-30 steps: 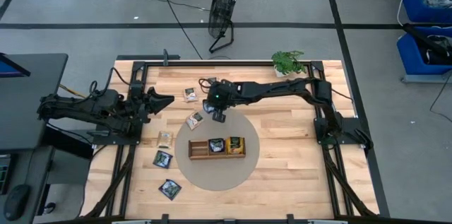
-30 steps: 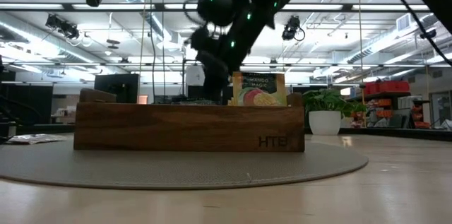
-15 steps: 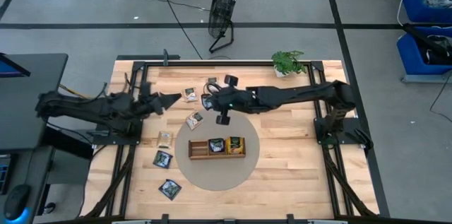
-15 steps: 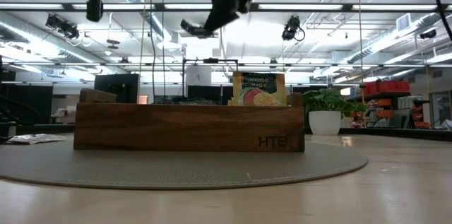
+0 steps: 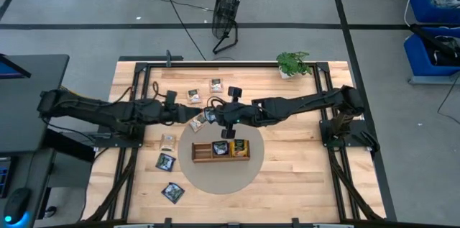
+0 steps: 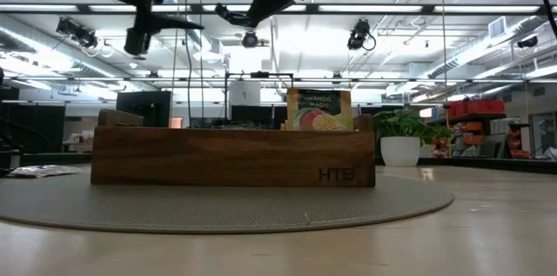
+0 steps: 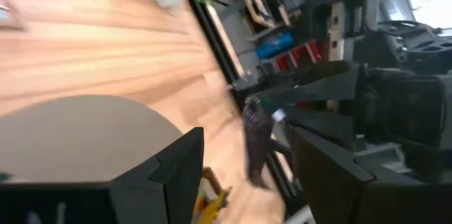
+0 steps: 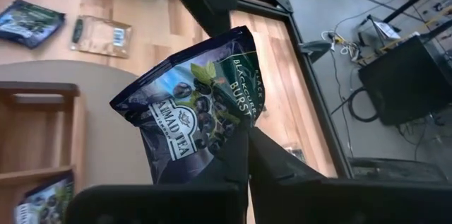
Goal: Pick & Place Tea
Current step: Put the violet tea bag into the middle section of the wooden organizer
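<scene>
Sachet (image 8: 194,121), dark blue | clamped in right gripper (image 8: 244,155) | left gripper (image 7: 244,174) spread

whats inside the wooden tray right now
The wooden tray holds a dark sachet in the middle and an orange sachet at one end; the other end looks bare. The tray's front wall hides their lower parts.

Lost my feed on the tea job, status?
Right claw shut on dark blue sachet, above the wooden tray. Left claw open, empty, alongside. Nothing blocking the tray.
</scene>
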Motion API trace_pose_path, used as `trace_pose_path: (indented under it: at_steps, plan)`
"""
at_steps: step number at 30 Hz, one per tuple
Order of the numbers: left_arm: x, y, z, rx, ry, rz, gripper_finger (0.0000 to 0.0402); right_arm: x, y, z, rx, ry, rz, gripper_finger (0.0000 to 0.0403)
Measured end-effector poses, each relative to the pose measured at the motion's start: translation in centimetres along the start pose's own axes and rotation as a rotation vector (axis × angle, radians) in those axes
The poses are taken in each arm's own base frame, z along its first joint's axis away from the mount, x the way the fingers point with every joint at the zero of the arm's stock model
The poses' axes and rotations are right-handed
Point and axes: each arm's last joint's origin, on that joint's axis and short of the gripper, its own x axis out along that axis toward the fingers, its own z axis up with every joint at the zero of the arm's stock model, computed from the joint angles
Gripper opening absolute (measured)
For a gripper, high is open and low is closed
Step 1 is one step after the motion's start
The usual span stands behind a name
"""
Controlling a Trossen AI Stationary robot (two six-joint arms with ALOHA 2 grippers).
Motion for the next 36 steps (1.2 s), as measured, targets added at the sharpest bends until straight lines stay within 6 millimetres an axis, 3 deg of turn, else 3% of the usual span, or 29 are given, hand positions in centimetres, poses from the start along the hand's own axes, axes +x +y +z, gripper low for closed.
trace_pose_path:
  at_steps: [9,19,28,34,36]
  plan:
    - [2.1,-0.2,-0.9,-0.016,0.058,-0.075,0.0202,0.0,0.0,-0.3,0.007,0.026,0.001,0.0000]
    - [2.4,-0.1,-1.2,-0.018,0.088,-0.086,0.0161,0.0,-0.1,-0.1,0.035,0.010,-0.013,0.0000]
    - [2.4,-0.1,-1.1,0.004,0.103,-0.091,0.0095,-1.1,-0.9,1.0,0.067,-0.076,-0.049,0.0000]
    - [2.5,0.1,-0.9,0.013,0.104,-0.089,0.0016,-1.1,-0.9,0.9,0.052,-0.065,-0.045,0.0000]
    - [2.5,0.1,-0.9,0.018,0.114,-0.094,0.0009,-1.1,-0.9,0.9,0.050,-0.063,-0.042,0.0000]
